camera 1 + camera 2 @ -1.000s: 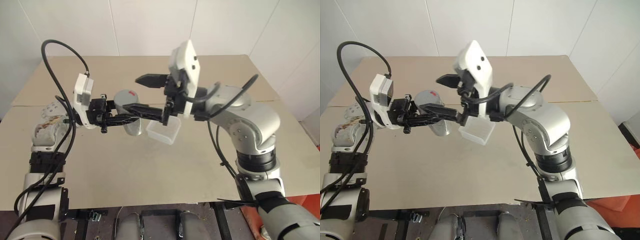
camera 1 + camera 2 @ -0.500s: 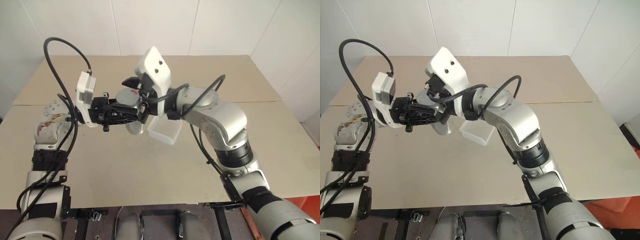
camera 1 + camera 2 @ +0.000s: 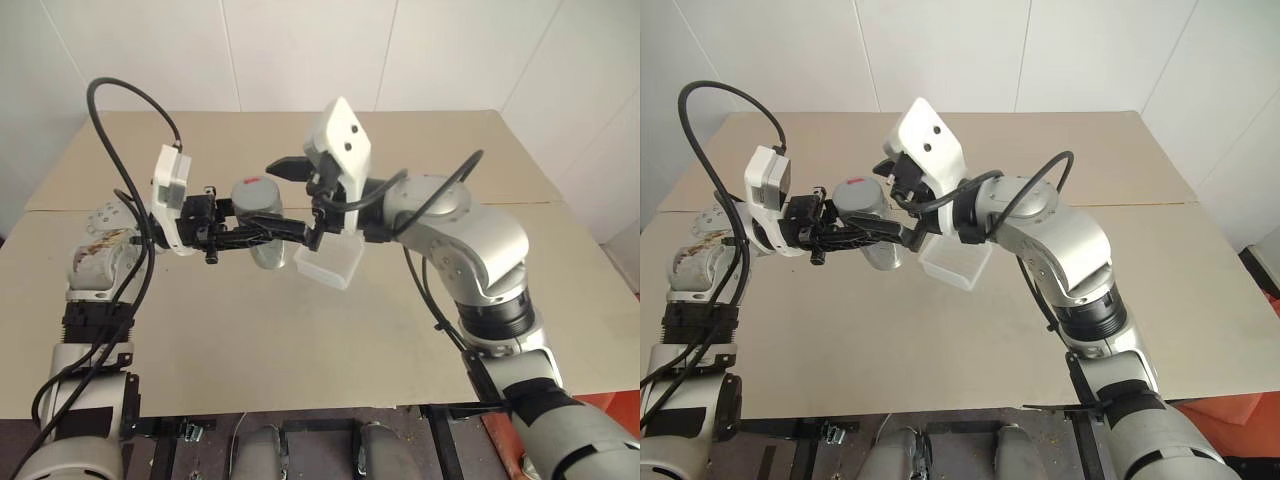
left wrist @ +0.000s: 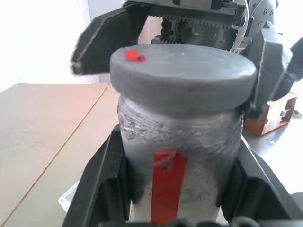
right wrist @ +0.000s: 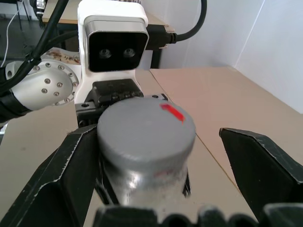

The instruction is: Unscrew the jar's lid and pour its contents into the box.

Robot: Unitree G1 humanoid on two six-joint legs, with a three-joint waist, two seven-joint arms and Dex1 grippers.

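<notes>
My left gripper (image 3: pixel 258 230) is shut on the jar (image 4: pixel 177 175), holding it upright above the table. The jar's wall looks frosted and bears a red strip. The grey lid (image 5: pixel 146 130), with a small red mark on top, sits on the jar. My right gripper (image 3: pixel 287 197) is open, and its fingers (image 5: pixel 71 175) straddle the lid. One finger is close against the lid's side and the other stands well apart. The box (image 3: pixel 330 265) rests on the table just right of the jar, below the right wrist. The contents are hidden.
The beige table (image 3: pixel 200 330) has a seam running across its middle. A white wall stands behind its far edge. Black cables loop up from the left wrist (image 3: pixel 110 110).
My right gripper swung in over the lid, closed on it and turned it, then opened and drew back a little to the right. The left gripper kept the jar still.
</notes>
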